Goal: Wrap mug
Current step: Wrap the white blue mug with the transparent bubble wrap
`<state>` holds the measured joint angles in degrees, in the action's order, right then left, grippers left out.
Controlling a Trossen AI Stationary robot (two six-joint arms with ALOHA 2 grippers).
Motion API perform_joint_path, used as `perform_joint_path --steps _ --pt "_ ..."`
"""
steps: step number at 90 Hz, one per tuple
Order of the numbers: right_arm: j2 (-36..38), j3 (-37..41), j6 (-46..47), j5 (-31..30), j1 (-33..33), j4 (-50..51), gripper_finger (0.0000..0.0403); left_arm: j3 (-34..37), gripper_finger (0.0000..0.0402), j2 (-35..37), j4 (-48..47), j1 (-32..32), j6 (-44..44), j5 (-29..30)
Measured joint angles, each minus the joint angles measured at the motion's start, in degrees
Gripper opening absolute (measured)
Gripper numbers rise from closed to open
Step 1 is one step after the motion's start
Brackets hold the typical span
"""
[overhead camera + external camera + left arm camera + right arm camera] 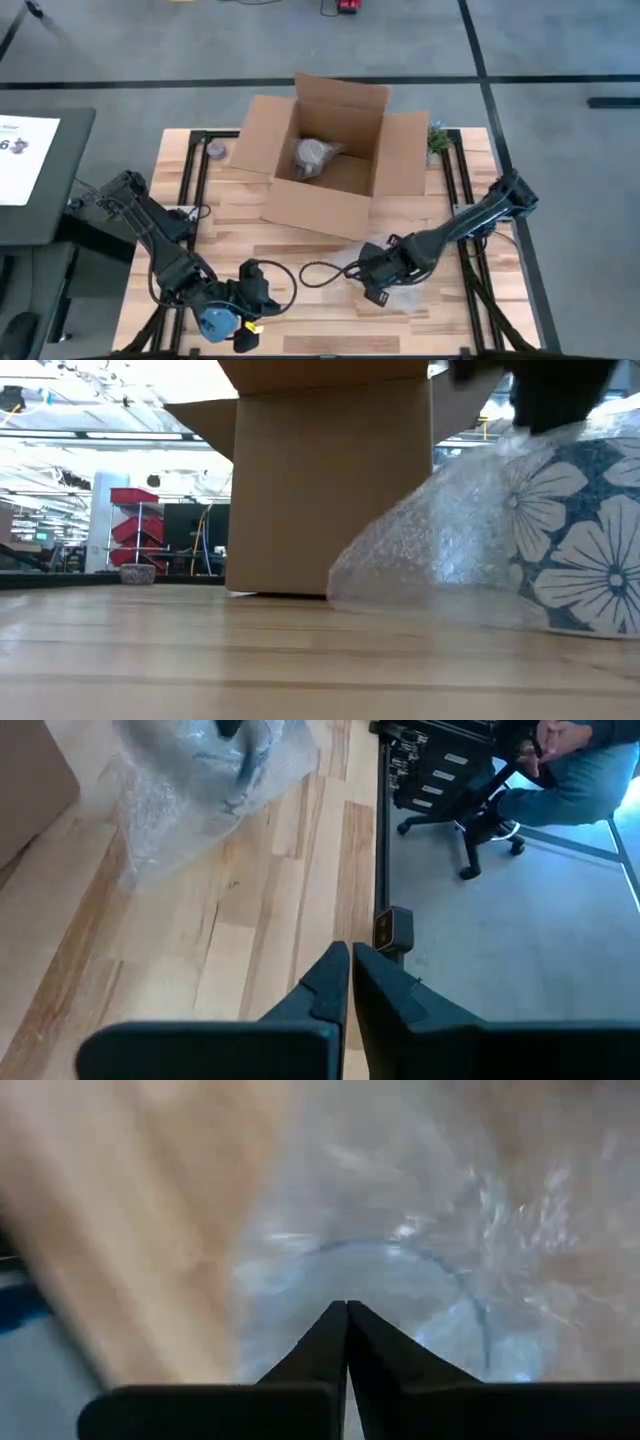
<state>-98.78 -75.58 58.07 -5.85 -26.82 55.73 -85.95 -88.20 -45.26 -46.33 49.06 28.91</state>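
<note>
My right arm reaches in low from the table's right edge, and its right gripper [385, 272] sits down on the bubble wrap [395, 290] at the near side of the wooden table [300, 230]. In the right wrist view its two fingers [346, 1342] lie pressed together with no gap, tips right against the clear film, and I cannot see anything pinched between them. The mug [585, 545] sits directly under that gripper, bundled in the wrap; only the low view shows it properly, blue with big white flowers, the wrap trailing off it along the table toward the box.

My left arm is folded at the near left corner, with the left gripper [245, 325] held over the table's front edge, well apart from the mug. Its fingers [350, 982] are also closed together, holding nothing. From that wrist view I get the wrap [190, 780] out ahead of the fingertips, and beyond the table a seated person [575, 765] on a rolling chair, which no other view shows.

The cardboard box [325, 155] stands open beyond the right gripper, and only the overhead view looks inside: a grey wrapped bundle [315, 157] lies at its bottom. A small grey object [215, 150] rests left of the box, and a green plant [437, 140] at its right.

On the sheet [25, 155] left of the table I can read only a "6".
</note>
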Motion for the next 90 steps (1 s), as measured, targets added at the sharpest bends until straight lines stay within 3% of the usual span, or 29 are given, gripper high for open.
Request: perform_joint_path --steps 29,55,67,82,90 --pt "-6.0 5.5 -0.4 3.0 0.5 -7.2 0.0 0.0 0.0 0.0 2.1 0.0 -0.4 0.0" --pt "-1.9 -4.3 -2.4 4.6 -0.9 4.7 0.0 0.0 0.0 0.0 2.7 0.0 -0.4 0.0" --pt "1.3 -7.5 2.6 5.8 -1.1 8.7 0.0 0.0 0.0 0.0 2.7 0.0 -0.8 0.0" --pt "3.4 -6.9 8.5 -3.7 -1.6 8.3 0.0 0.0 0.0 0.0 2.8 0.1 -0.8 0.0" --pt "1.9 -4.8 9.4 -4.8 -0.8 8.3 0.0 0.0 0.0 0.0 2.8 0.1 -0.6 0.0"
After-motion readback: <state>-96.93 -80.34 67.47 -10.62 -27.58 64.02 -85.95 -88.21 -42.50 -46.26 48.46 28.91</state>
